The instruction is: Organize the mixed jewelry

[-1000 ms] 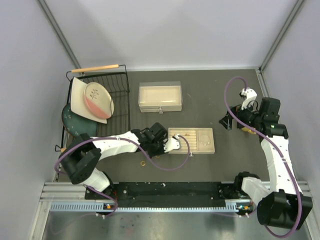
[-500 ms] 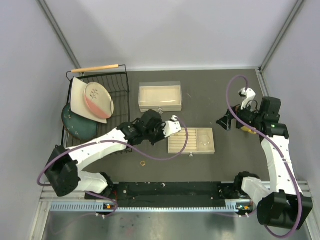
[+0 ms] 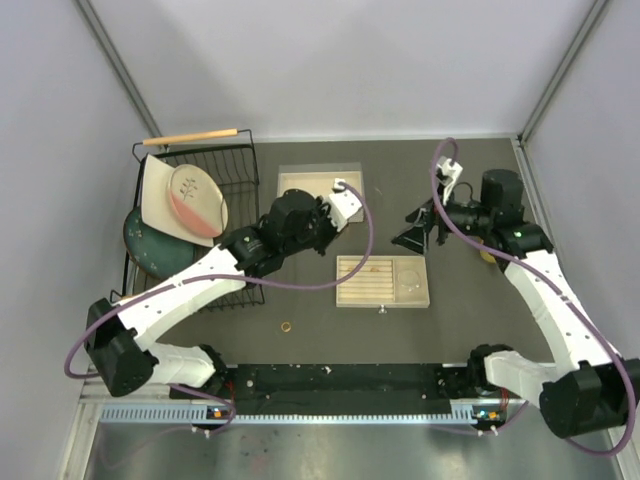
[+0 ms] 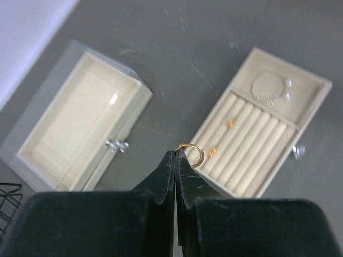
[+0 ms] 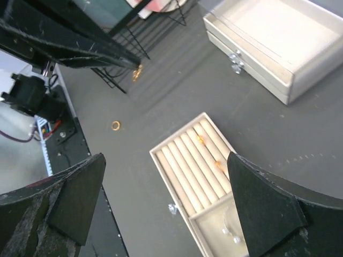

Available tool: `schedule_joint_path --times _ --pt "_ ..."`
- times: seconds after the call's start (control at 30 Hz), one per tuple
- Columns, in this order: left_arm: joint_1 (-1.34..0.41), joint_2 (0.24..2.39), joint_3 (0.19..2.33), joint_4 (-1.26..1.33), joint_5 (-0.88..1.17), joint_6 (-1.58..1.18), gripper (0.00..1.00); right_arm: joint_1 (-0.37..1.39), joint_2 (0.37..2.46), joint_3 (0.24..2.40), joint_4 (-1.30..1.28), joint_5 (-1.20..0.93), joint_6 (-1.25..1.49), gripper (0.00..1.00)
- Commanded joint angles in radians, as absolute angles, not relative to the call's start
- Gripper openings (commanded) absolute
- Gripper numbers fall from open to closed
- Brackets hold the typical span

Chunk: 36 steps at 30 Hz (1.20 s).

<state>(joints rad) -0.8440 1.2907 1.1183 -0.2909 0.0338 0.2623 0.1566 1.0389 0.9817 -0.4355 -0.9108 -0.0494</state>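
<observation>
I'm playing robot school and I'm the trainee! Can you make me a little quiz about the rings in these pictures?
1. True or false: the left end effector is pinching a gold ring.
2. How many rings lie in the slotted tray?
3. Where does the leftover ring lie? A: on the bare table. B: in the slotted tray. C: inside the left end effector.
Key: 1 true. 2 two. 3 A.

Your arms, both above the table.
Left gripper [image 4: 176, 155] clamps a gold ring [image 4: 191, 154]; right gripper [image 3: 412, 236], jaws spread wide, faces the left edge.
</observation>
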Motion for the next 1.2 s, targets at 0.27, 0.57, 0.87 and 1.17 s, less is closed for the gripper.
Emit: schedule_joint_path --times 0.27,0.57,0.87,1.17 --pt "-0.841 1.336 1.258 -0.175 -0.136 0.101 0.0 0.325 1.235 1.117 -0.126 -0.893 0.155 0.89" --pt "-0.842 1.333 1.253 -0.175 -0.144 0.078 0.0 0.416 1.348 1.187 -0.092 -0.825 0.173 0.73" --pt "-0.841 1.338 1.255 -0.175 -0.138 0.068 0.0 0.449 1.396 1.209 -0.077 -0.795 0.176 0.57" --pt "-0.842 1.339 1.249 -0.172 -0.135 0.071 0.0 0.451 1.414 1.233 -0.075 -0.811 0.183 0.41"
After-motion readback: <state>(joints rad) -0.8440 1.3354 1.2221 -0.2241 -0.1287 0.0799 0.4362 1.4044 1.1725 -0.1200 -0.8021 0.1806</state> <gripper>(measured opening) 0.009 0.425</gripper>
